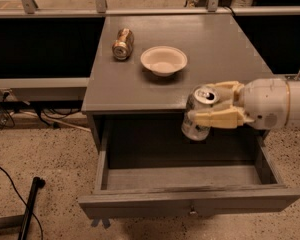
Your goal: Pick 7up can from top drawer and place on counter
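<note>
My gripper comes in from the right on a white arm and is shut on the silver 7up can. The can is upright, slightly tilted, its pull-tab top showing. It hangs in the air above the open top drawer, level with the front edge of the grey counter. The drawer is pulled out and its floor is bare.
A brown-gold can lies on its side at the counter's back left. A white bowl sits near the counter's middle. A dark pole and cables lie on the speckled floor at left.
</note>
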Available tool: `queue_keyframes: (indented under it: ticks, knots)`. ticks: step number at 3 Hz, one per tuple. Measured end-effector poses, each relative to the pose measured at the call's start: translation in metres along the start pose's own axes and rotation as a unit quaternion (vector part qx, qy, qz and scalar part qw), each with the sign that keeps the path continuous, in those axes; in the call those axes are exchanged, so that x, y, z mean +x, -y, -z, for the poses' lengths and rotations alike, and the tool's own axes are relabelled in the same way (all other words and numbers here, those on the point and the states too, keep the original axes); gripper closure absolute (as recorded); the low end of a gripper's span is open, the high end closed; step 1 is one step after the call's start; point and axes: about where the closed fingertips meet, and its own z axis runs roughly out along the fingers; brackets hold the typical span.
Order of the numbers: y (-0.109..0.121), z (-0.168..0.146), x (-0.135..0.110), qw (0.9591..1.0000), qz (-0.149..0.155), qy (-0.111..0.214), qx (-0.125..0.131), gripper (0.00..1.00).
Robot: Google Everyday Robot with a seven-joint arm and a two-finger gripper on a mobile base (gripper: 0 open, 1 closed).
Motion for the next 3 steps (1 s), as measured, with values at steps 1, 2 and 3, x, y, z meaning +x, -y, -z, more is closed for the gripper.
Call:
queue_keyframes:
  ticks: [1, 2, 3]
  knots:
    - [0.041, 0.014, -0.030, 0.9996, 0.015, -0.004, 0.024, 1.00]
    - [0.083, 0.035, -0.033, 0.9973, 0.012, 0.006, 0.072, 1.00]
    - [0.118, 0.055, -0.013, 0.9920, 0.001, -0.006, 0.126, 1.00]
